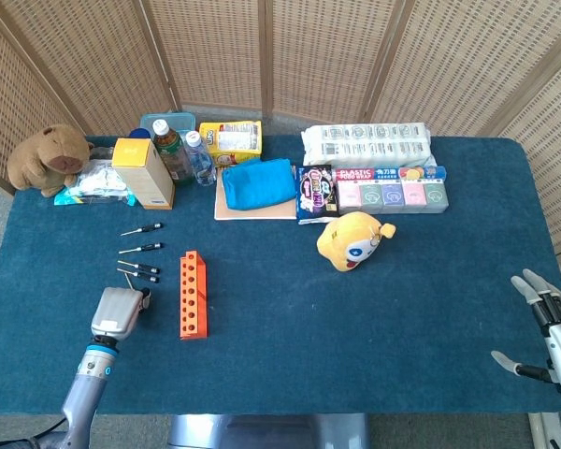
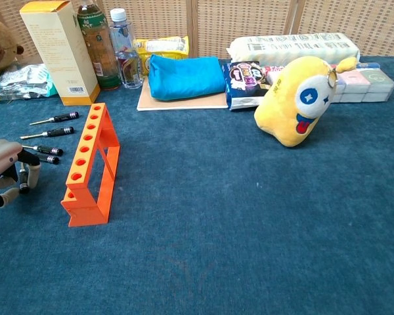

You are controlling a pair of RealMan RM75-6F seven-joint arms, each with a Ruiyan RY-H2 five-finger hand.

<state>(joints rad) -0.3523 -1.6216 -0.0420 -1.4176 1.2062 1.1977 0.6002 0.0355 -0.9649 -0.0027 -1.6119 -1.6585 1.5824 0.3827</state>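
**Q:** Chest view first: what is cut off or hard to read?

**A:** My left hand [image 2: 6, 172] is cropped by the left edge; I see only its grey back and some curled fingers [image 2: 31, 172] low over the cloth. Whether they pinch anything I cannot tell. My right hand is outside this view. The bear [image 2: 0, 41] at top left is cut too.

**Q:** And the head view?

**A:** My left hand [image 1: 119, 312] shows from above, back upward, fingers tucked under toward the screwdrivers [image 1: 138, 272], so the fingertips are hidden. The nearest driver tips lie just beside the hand; contact cannot be made out. My right hand [image 1: 545, 332] is partly cropped at the right edge of the table [image 1: 355, 337], fingers spread apart, holding nothing.

**Q:** Where do the working items lie?

**A:** Four screwdrivers lie in a loose column on the cloth, left of the orange rack [image 1: 194, 294]; the lowest two are nearest my left hand. The rack stands upright just to the right of that hand, holes upward, none filled as far as I see.

**Q:** Arm pose?

**A:** Left forearm [image 1: 86, 391] rises from the near table edge, pointing away from me. Right wrist sits at the near right corner, well apart from the yellow toy [image 1: 352, 240].
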